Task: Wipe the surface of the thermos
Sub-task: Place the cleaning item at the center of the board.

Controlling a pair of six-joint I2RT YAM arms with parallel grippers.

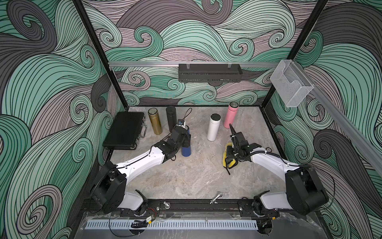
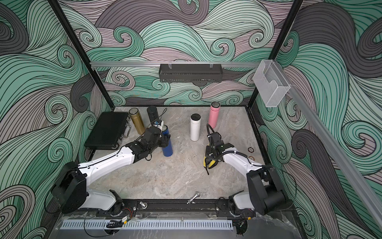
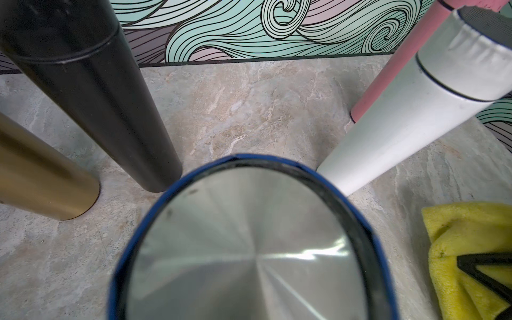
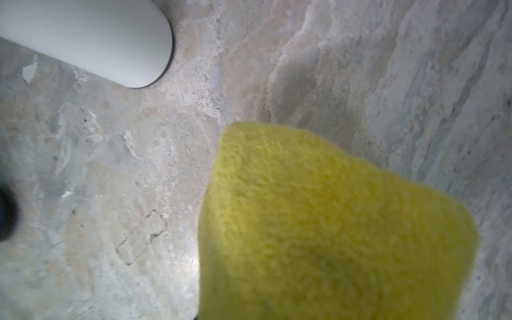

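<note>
Top view, blue thermos (image 1: 186, 151): smooth cylinder, upright.
Left gripper (image 1: 187, 138): clamps it.
Right gripper (image 1: 228, 160): over fuzzy yellow cloth (image 4: 332, 221), grip unclear.

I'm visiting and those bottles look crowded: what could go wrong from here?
The left gripper holds the blue thermos close to the black thermos and gold thermos; swinging it could topple them.
The yellow cloth is bunched under the right gripper, whose hold I cannot judge; it might drop mid-wipe.
The white thermos stands near the cloth's way to the blue one and could get bumped.
</note>
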